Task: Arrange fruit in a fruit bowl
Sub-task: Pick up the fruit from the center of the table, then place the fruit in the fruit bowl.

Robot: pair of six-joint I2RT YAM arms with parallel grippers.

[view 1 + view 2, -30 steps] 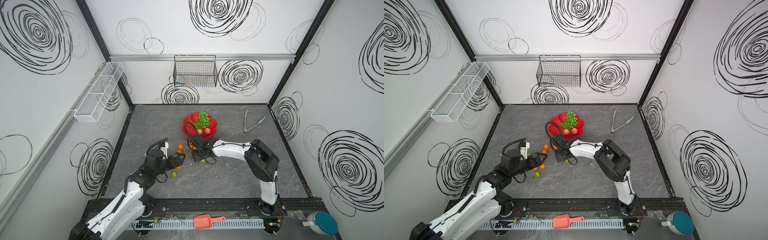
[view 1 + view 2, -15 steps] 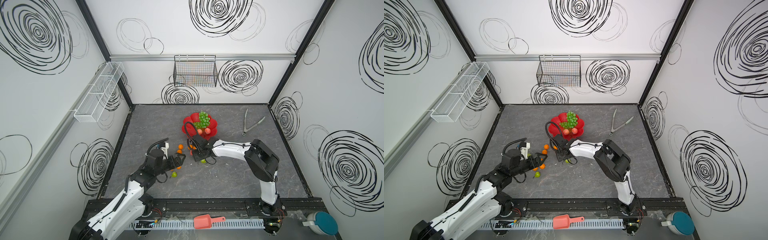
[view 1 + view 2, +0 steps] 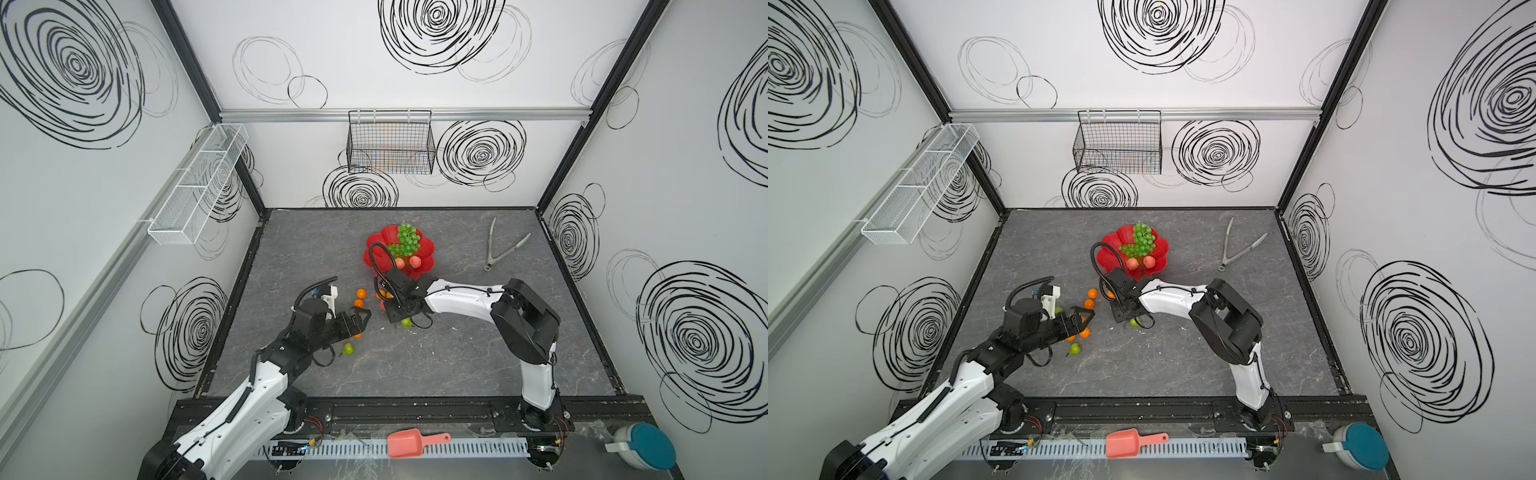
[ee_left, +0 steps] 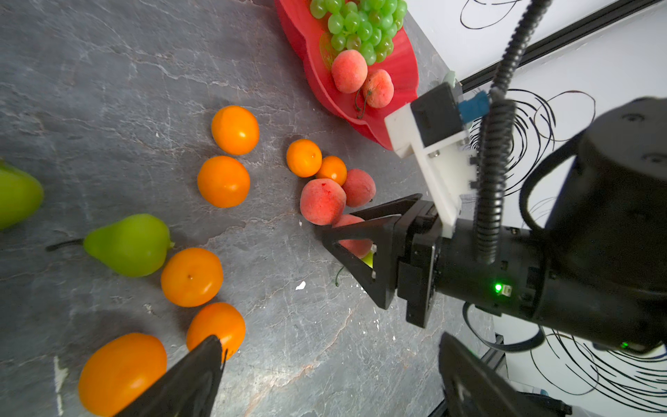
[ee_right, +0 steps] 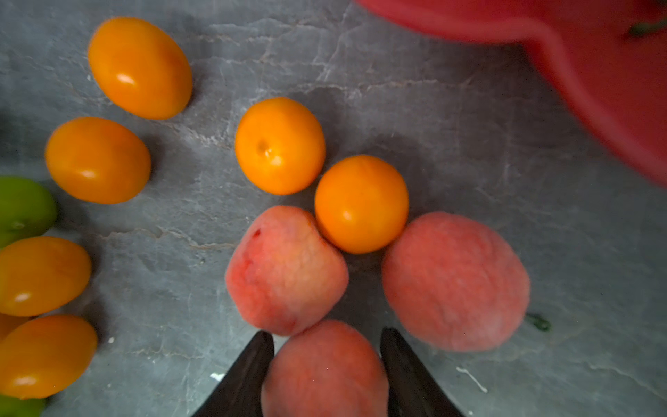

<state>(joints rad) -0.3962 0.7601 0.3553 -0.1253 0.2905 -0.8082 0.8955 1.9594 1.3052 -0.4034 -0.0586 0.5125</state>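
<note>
The red fruit bowl [image 3: 376,253] stands mid-table holding green grapes [image 3: 405,241] and two peaches [image 3: 407,262]. In front of it, loose fruit lies on the grey table: several tangerines [image 4: 223,181], two peaches [image 5: 287,269] with a gap between them, and pears [image 4: 130,244]. My right gripper [image 5: 326,332] is low over this cluster, its jaws pressed against both sides of a third peach [image 5: 325,372] that rests by the table. My left gripper [image 4: 329,339] hovers open over the left-hand tangerines [image 3: 358,304], with only bare table between its fingers. A pear [image 3: 348,349] lies just beside it.
Metal tongs [image 3: 503,249] lie at the back right of the table. A black wire basket [image 3: 390,143] hangs on the back wall and a white mesh shelf [image 3: 195,187] on the left wall. A pink scoop [image 3: 409,442] sits past the front rail.
The right jaws have narrowed onto the peach. Both arms have hardly moved, and the loose fruit lies where it was.
</note>
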